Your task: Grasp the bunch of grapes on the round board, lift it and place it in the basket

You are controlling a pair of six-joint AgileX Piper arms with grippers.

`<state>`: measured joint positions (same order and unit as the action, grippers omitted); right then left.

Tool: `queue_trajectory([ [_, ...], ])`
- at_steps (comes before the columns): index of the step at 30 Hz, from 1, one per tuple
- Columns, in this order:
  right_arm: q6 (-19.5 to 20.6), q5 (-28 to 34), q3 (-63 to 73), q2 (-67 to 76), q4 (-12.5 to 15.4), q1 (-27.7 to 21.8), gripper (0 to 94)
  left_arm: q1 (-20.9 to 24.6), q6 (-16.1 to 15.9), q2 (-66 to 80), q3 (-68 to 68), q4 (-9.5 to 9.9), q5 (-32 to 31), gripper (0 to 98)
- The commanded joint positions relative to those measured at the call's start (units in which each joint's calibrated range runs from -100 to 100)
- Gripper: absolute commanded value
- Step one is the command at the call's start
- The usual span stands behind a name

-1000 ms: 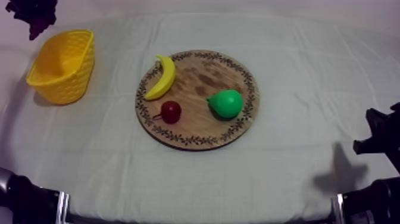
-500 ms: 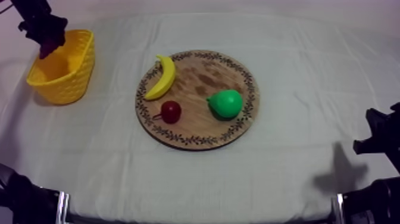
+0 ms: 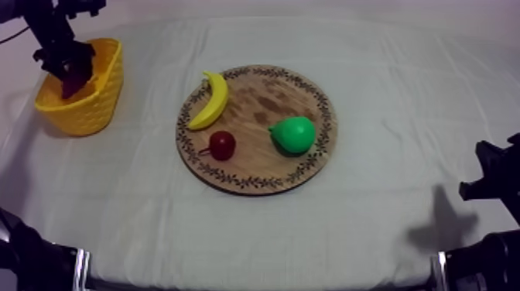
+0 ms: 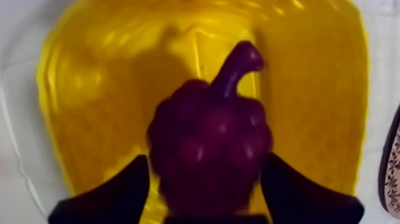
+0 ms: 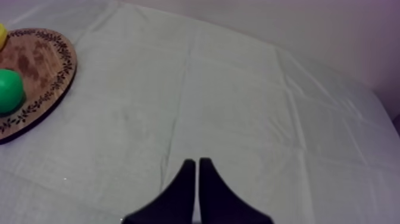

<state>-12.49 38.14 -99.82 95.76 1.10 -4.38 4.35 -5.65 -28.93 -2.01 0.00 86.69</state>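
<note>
**Left claw point(image 4: 205, 162) over the basket point(image 4: 101, 89).** I am letting go of the grapes point(image 4: 208, 140), the two fingers opening around them, one on each flank of the bunch and the stem pointing away from the wrist. Gripped by its widest part, the lumpy fruit is not tilting or slipping. The bunch is hanging inside the outline of the basket's mouth, with yellow wall showing on every side of it. I cannot tell whether it is touching the floor.

In the top view, my left arm is coming in from the upper left and reaching down past the rim of the basket at the table's point(image 3: 402, 85) left side. I judge that this centring is deliberate: let go here, the grapes should be dropping inside and not glancing off the rim or tipping the light basket.

**Board point(image 3: 255, 97).** It is carrying the banana point(image 3: 213, 99), the pear point(image 3: 294, 134) and the small red fruit point(image 3: 222, 145), all well apart from the basket.

**Right claw point(image 5: 197, 165).** Its fingers are lying together as a narrow wedge over bare cloth, gripping nothing. It is waiting at the right side, clear of the board and the working arm.

**Step in hand (judgement).** The carry is looking complete, and the left fingers are already parting.
</note>
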Motion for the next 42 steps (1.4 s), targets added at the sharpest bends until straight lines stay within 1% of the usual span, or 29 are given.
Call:
queue_trajectory([
  [1,0.0,0.0,0.0,0.0,0.0,0.0,0.3,0.1,-0.2,-0.3,0.1,-0.33,0.2,82.7],
  [4,0.0,0.0,0.0,0.0,0.0,0.0,0.3,0.2,-0.2,-0.6,-0.2,-0.81,0.7,89.9],
  [6,0.0,0.0,0.0,0.0,0.0,0.0,0.3,0.2,0.0,-0.7,-0.5,-1.00,1.2,92.5],
  [9,0.0,0.0,0.0,0.0,0.0,0.0,0.3,0.2,0.2,-0.6,-0.8,-1.26,1.5,93.1],
  [13,0.0,0.0,0.0,0.0,0.0,0.0,0.3,0.4,0.7,0.3,-0.6,-1.49,1.6,90.1],
  [19,0.0,0.0,0.0,0.0,0.0,0.0,0.3,0.5,1.6,4.5,1.4,-1.83,1.6,81.3],
  [25,0.0,0.0,0.0,0.0,0.0,0.0,0.3,0.3,1.7,11.8,4.2,-2.55,1.3,68.0],
  [30,0.0,0.0,0.0,0.0,0.0,0.0,0.3,0.2,1.6,19.3,8.0,-2.63,0.6,62.4],
  [36,0.0,0.0,0.0,0.0,0.0,0.0,0.3,0.1,0.6,29.2,15.7,-3.13,-4.5,55.0],
  [42,0.0,0.0,0.0,0.0,0.0,0.0,0.3,0.3,1.0,40.3,24.0,-3.03,-9.6,38.9],
])
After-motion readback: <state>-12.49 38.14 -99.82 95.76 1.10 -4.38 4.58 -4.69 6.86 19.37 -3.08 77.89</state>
